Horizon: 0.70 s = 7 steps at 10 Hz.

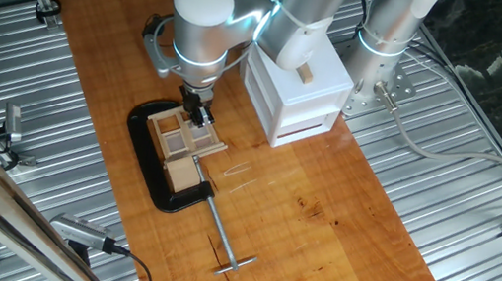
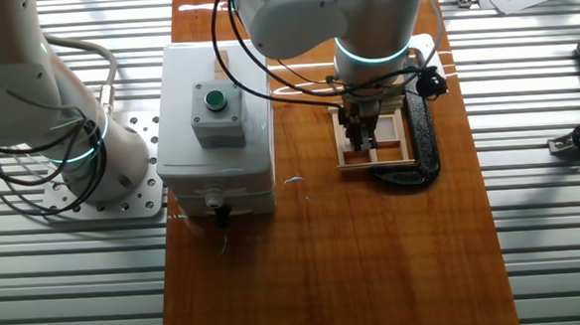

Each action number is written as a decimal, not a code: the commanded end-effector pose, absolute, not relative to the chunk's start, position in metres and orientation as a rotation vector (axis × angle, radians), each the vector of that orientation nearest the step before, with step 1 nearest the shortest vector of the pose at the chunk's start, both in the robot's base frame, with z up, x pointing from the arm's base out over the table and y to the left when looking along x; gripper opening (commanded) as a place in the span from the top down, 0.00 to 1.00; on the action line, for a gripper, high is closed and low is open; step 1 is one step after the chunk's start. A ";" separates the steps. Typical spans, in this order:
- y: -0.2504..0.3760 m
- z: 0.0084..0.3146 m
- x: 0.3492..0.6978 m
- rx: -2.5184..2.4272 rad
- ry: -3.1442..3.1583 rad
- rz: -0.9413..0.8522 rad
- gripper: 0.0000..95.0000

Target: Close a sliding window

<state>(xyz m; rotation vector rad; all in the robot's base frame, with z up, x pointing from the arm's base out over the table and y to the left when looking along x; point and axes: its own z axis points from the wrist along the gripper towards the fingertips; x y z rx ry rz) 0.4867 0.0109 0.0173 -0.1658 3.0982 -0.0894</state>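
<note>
Fingers are sitting down at the window, apparently at the sash to push it along its frame; can't tell whether they're open or closed. Window is lying directly under them held by a black C-clamp. White box is standing beside, apart, not blocking the slide.

No text, label, brand or number can be read anywhere.
</note>
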 end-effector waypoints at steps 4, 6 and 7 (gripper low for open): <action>0.005 -0.002 0.487 -0.179 3.093 -0.090 1.00; 0.002 -0.003 0.486 -0.185 3.093 -0.089 1.00; 0.001 -0.003 0.486 -0.187 3.093 -0.090 1.00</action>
